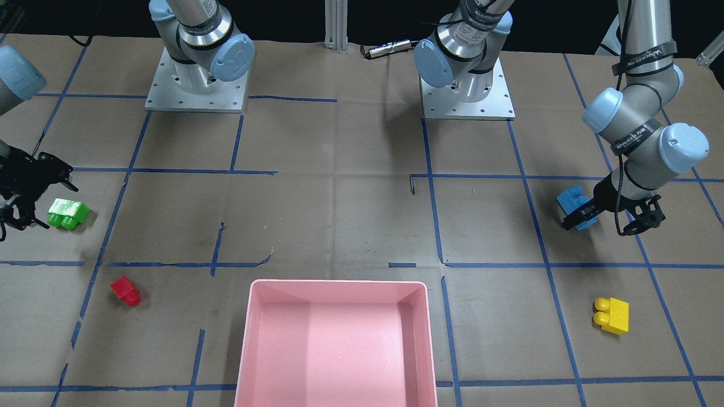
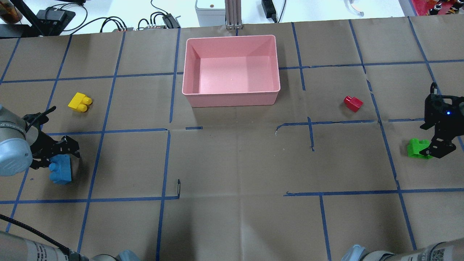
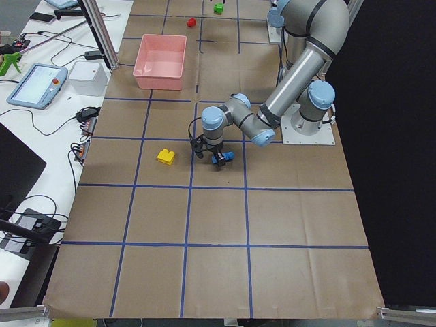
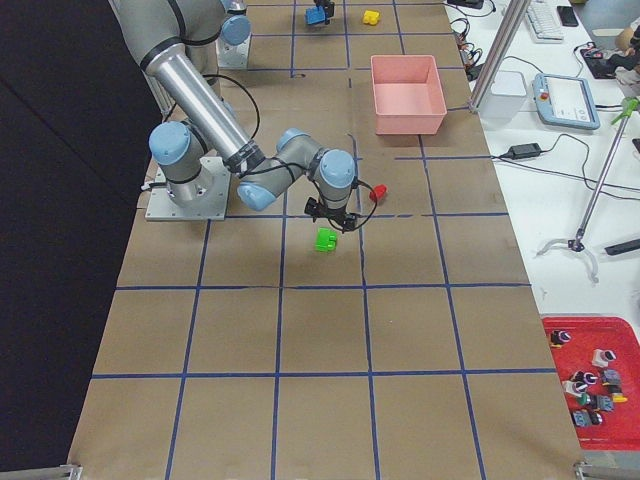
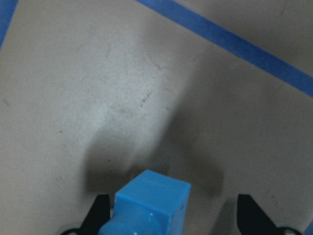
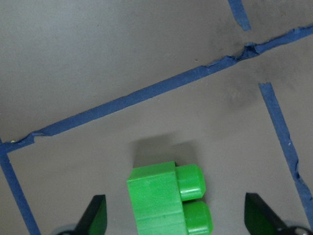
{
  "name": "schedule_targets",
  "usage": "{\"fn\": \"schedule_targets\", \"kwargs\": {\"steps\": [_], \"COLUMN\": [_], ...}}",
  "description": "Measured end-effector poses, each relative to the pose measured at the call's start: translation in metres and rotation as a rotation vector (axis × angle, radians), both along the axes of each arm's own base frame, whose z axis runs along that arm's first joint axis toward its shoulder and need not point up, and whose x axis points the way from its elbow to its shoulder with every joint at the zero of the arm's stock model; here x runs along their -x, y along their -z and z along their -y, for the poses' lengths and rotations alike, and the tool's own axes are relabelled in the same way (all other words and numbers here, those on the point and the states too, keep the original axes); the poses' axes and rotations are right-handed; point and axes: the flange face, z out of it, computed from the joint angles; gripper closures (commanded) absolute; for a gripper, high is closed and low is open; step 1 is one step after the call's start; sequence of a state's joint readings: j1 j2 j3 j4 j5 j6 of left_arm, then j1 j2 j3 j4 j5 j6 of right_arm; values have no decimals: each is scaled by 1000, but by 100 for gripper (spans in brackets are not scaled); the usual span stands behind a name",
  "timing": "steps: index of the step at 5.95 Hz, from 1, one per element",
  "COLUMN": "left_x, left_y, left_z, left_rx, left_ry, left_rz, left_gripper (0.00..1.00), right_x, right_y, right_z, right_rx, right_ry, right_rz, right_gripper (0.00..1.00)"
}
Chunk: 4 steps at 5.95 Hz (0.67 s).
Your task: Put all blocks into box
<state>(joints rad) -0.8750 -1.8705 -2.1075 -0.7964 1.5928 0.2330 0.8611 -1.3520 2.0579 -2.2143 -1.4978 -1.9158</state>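
The pink box (image 1: 339, 283) (image 2: 232, 98) is empty at the table's middle, on the far side from the robot. My left gripper (image 1: 610, 221) (image 2: 54, 156) is open, low over the table, with the light-blue block (image 1: 572, 202) (image 2: 61, 173) (image 5: 152, 203) between its fingers, close to one finger. My right gripper (image 1: 45, 195) (image 2: 436, 130) is open over the green block (image 1: 68, 213) (image 2: 417, 148) (image 6: 166, 198), which lies on the table between its fingers. The yellow block (image 1: 612, 315) (image 2: 80, 102) and the red block (image 1: 125, 291) (image 2: 353, 103) lie loose on the table.
Brown paper with blue tape lines covers the table (image 2: 235, 163). The two arm bases (image 1: 195, 85) (image 1: 466, 85) stand at the robot's edge. Cables and devices lie beyond the far edge (image 2: 108, 21).
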Motion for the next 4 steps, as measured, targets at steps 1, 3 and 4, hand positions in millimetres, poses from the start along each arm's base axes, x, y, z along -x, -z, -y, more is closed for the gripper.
{"fn": "schedule_targets", "kwargs": {"steps": [1,3,4], "left_x": [0,1,3], "left_y": [-4,-6,-11], "left_z": [-2,-6,-8], "left_rx": [-4,-25,-45], "left_ry": [4,16,26], "left_rz": [9,9,-8], "left_gripper": [37,77,94], "right_x": [2,2,0], "right_y": [6,20,24], "right_z": [2,2,-1], "right_rx": [5,-5,-9], "right_ry": [-6,-9,-10], "right_rz": [-2,8,11], "right_gripper": [0,0,0]}}
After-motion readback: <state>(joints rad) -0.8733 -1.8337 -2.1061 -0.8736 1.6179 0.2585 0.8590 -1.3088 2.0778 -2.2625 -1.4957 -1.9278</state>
